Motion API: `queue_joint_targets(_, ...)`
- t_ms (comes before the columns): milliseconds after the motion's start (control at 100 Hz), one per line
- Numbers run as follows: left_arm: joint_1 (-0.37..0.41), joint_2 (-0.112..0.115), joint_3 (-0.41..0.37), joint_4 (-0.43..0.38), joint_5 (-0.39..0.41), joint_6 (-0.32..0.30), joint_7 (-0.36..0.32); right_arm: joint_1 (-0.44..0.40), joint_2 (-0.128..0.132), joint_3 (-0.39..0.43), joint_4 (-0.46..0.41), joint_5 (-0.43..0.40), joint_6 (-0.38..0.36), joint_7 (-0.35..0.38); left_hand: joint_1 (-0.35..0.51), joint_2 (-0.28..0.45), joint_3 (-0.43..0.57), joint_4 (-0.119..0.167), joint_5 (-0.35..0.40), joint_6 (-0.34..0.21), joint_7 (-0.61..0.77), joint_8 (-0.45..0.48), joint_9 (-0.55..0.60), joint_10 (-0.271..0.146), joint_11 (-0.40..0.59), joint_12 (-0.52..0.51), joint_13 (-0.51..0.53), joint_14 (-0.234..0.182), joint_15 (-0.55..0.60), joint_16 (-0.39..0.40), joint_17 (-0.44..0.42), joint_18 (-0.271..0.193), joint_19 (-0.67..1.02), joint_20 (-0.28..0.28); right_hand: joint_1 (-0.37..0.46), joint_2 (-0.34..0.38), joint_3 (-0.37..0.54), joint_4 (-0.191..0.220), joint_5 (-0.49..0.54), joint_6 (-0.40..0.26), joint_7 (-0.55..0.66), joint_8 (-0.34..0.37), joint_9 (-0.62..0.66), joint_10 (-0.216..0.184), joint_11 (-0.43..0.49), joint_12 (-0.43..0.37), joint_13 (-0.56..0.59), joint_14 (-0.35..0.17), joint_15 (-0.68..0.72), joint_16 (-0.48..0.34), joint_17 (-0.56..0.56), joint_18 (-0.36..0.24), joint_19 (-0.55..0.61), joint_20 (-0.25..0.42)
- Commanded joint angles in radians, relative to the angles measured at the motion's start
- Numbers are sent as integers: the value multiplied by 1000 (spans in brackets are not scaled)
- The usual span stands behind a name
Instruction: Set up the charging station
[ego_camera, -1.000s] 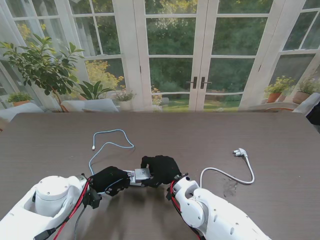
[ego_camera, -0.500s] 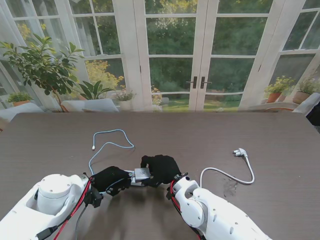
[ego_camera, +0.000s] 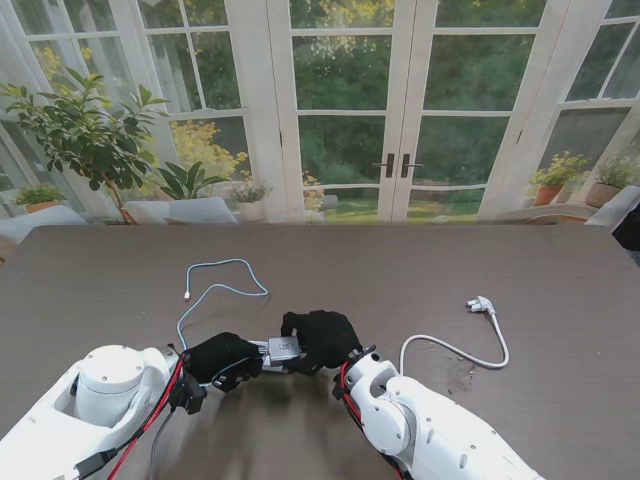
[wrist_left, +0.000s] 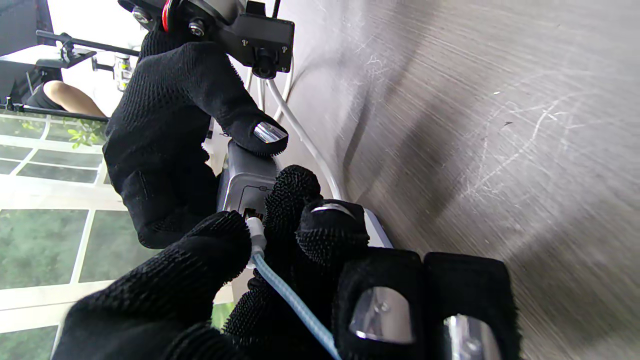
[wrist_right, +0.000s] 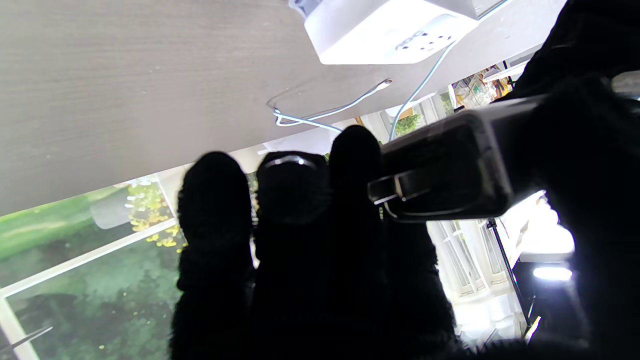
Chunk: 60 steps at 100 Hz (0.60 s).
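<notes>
Charger block (ego_camera: 284, 349) held just off the tabletop (ego_camera: 420, 270), between both hands, near my edge. Right robot hand (ego_camera: 322, 340) clamped round the block; in its wrist view the block (wrist_right: 450, 165) sits pinched between thumb and fingers. Left robot hand (ego_camera: 222, 358) closed on the plug end of the blue cable (ego_camera: 215, 290), white connector (wrist_left: 255, 231) touching the block's port face (wrist_left: 247, 187).

Change over the last second: almost none. Both hands and the block hold the same spot; left forearm shifts slightly. Judgement: insertion under way or stalled, fine alignment rather than travel.

Cable's free end lies beyond the block. White power cord (ego_camera: 455, 350) with plug (ego_camera: 481, 304) lies right of the block.

Hard to tell: whether the connector is seated, since fingers (wrist_left: 295, 195) crowd the port. White power strip (wrist_right: 385, 30) is cut off at the right wrist view's edge.
</notes>
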Motion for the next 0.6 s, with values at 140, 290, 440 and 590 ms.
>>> queue_joint_targets(140,-11,3,10,7,3,5,-40,-1,-4,-4,-6,-5,-7,13,82,-30,72,-1,99,130,75,15,54,112,84,-10,21,-56,114,19,57,-91,281,13,149,144,167,81,154,-224,190,99,43,-14,18,8,35,-2,11,-674,4,-19,17,12)
queue_joint_targets(290,-14,3,12,10,3,5,-40,-1,-4,-6,-5,-5,-10,11,85,-29,70,-2,99,132,70,14,54,112,84,-10,21,-55,115,19,57,-92,281,13,150,143,167,82,155,-224,191,99,43,-14,18,8,35,-3,11,-674,4,-19,16,12)
queue_joint_targets(440,-17,0,15,14,3,2,-33,-3,-5,-8,-5,-5,-13,10,94,-26,65,-7,95,135,60,11,53,111,83,-11,21,-58,114,18,58,-95,281,13,150,143,168,82,156,-223,191,98,43,-14,18,8,35,-3,11,-674,6,-22,17,12)
queue_joint_targets(590,-21,-1,20,23,-1,-11,-30,-5,-9,-9,-5,3,-12,9,156,24,-26,-34,62,140,19,28,50,90,61,-1,21,-74,112,9,60,-123,281,3,151,143,168,82,156,-224,190,98,44,-15,18,8,36,-4,12,-673,7,-26,16,11)
